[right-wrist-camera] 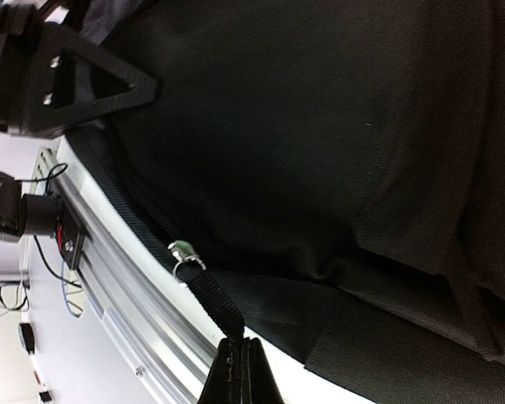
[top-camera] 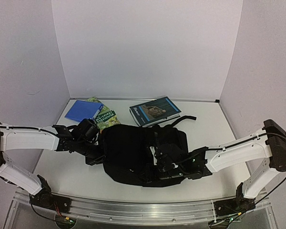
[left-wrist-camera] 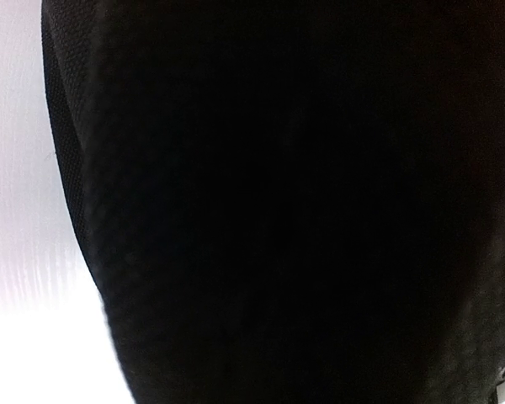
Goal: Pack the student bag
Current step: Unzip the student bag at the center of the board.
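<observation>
**Q:** Where is the student bag?
**A:** Flat, centre of the counter, books waiting along its far edge.
**Q:** The tools?
**A:** Right tool clenched on the zip pull, likely to open it; left tool clenched at the bag's left side, probably bracing.

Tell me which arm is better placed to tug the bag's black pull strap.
Right. The right gripper is shut on the pull strap at the student bag's near edge; the left gripper sits against the bag's left side.
</observation>
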Available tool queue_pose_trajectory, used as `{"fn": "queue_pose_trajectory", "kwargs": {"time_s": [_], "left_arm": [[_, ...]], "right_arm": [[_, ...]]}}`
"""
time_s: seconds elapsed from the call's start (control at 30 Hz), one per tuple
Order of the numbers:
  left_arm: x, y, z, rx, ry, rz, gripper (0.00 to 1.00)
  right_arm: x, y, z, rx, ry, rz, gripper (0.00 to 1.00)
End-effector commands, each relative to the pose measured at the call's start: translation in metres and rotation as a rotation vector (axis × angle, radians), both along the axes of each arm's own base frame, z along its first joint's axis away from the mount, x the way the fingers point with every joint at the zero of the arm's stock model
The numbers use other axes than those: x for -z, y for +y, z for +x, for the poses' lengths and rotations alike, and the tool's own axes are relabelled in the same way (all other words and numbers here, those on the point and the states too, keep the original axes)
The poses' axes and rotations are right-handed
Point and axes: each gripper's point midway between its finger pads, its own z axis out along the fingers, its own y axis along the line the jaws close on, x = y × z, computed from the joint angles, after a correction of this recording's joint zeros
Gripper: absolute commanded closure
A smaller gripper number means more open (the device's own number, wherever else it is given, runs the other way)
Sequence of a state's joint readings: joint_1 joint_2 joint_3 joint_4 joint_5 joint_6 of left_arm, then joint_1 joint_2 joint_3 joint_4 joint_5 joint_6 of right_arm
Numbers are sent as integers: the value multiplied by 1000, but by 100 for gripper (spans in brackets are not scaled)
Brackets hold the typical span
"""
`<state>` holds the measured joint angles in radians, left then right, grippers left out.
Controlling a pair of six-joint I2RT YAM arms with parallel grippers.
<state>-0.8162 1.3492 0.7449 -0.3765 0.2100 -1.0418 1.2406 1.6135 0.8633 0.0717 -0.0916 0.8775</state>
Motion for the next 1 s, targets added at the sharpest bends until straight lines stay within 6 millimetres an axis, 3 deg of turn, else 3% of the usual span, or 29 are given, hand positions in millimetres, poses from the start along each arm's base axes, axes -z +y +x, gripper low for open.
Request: {"fn": "queue_pose_trajectory", "kwargs": {"time_s": [0.0,0.17,0.57,0.67,0.8,0.87,0.93,0.97], "left_arm": [[-4,22,6,-7,-54,42,100],[-3,30,3,-7,-61,21,100],[-2,39,-5,8,-60,11,100],[2,35,-8,47,-47,6,100],[3,25,-11,115,-37,-17,99],[-1,23,-10,129,-43,-21,91],[-7,23,-7,126,-61,-17,78],[-12,25,-4,114,-72,-7,64]], "right_arm": [[33,-38,1,105,49,-158,100],[51,-59,2,162,92,-219,100],[64,-97,12,274,117,-300,100],[56,-90,14,241,98,-285,100],[25,-67,20,149,26,-230,100],[6,-59,23,126,-8,-199,86],[-12,-55,27,114,-42,-176,65],[-20,-54,28,109,-56,-170,56]]}}
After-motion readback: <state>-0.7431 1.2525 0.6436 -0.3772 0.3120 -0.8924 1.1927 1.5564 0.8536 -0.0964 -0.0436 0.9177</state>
